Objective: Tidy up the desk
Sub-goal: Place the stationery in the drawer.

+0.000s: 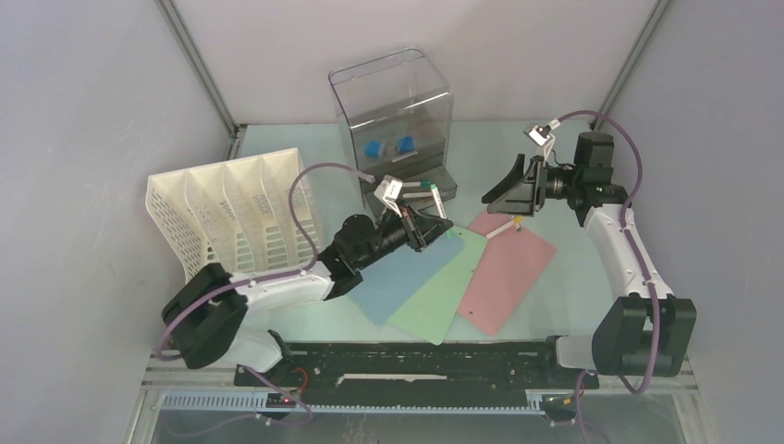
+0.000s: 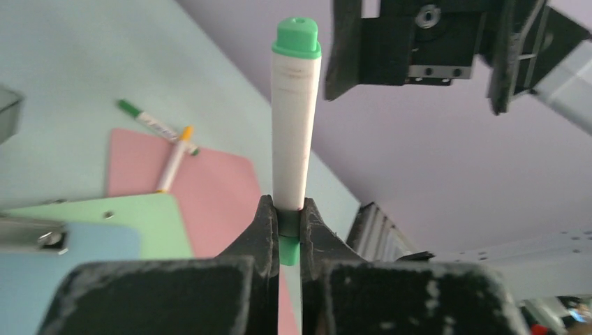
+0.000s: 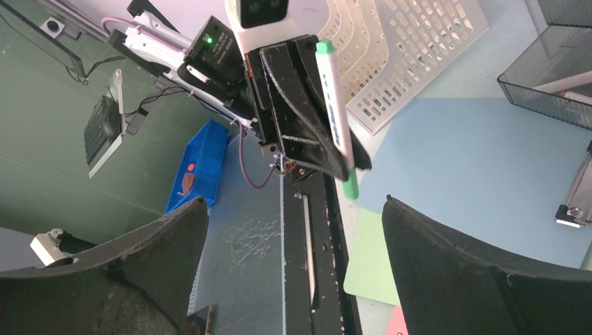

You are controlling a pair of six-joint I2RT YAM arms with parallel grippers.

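My left gripper (image 1: 427, 222) is shut on a white marker with a green cap (image 1: 429, 187) and holds it above the blue clipboard (image 1: 398, 277). In the left wrist view the marker (image 2: 293, 139) stands up from between the jaws of that gripper (image 2: 290, 216), pinched near its lower green end. My right gripper (image 1: 504, 190) is open and empty, raised above the pale green desk (image 1: 573, 268) and facing the left gripper. In the right wrist view the marker (image 3: 335, 112) shows between the wide-open fingers (image 3: 447, 258).
Green (image 1: 439, 287) and pink (image 1: 508, 268) clipboards lie fanned beside the blue one. A yellow-capped marker (image 2: 174, 157) and a green-tipped one (image 2: 157, 125) lie at the pink clipboard's far edge. A white slotted file rack (image 1: 231, 213) lies at the left. A clear drawer box (image 1: 393, 120) stands at the back.
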